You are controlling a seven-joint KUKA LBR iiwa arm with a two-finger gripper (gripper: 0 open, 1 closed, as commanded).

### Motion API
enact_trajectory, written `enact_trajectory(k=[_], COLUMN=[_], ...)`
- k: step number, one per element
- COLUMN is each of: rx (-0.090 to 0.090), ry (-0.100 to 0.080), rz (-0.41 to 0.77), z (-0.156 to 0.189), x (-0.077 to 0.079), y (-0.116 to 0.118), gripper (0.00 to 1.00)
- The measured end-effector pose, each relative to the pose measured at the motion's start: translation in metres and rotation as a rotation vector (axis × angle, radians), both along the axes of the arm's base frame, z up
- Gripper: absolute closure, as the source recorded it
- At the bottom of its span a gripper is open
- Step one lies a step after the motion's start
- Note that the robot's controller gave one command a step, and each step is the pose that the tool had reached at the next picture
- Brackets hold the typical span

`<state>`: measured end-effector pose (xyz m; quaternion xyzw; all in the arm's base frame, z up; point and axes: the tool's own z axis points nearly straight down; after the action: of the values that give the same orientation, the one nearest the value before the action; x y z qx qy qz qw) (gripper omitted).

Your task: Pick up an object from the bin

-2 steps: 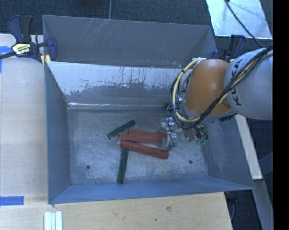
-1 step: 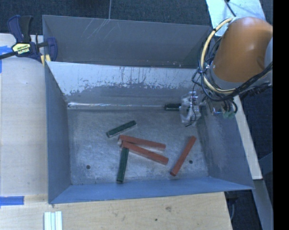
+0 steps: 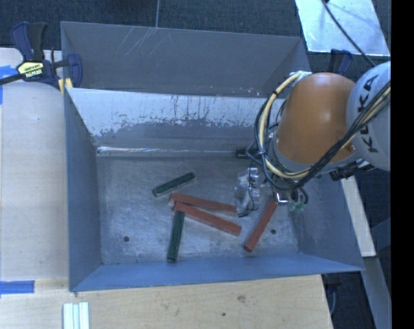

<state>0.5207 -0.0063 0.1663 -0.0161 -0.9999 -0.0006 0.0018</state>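
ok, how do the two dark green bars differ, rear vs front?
Pose: rear dark green flat bar lies nearly crosswise; front dark green flat bar runs front to back. Neighbours: front bar's far end is by a red-brown flat bar; rear bar lies behind it. Same colour, slim shape.

Robot lab: KUKA arm [image 3: 317,118] over grey metal bin [image 3: 179,67]

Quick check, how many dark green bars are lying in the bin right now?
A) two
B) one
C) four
A: one dark green bar lies slanted near the middle of the floor, and a second green bar lies lower in the view, running almost top to bottom. The rest are red-brown bars.
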Motion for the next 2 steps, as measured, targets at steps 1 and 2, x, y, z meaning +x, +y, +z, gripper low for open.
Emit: enact_trajectory(k=[1,2], rx=[-0.001,-0.001], ry=[-0.007,-0.004], rz=[-0.001,-0.046], z=[0.002,-0.100], x=[0.002,0.008], y=[-0.002,0.033], gripper=[0.00,0.00])
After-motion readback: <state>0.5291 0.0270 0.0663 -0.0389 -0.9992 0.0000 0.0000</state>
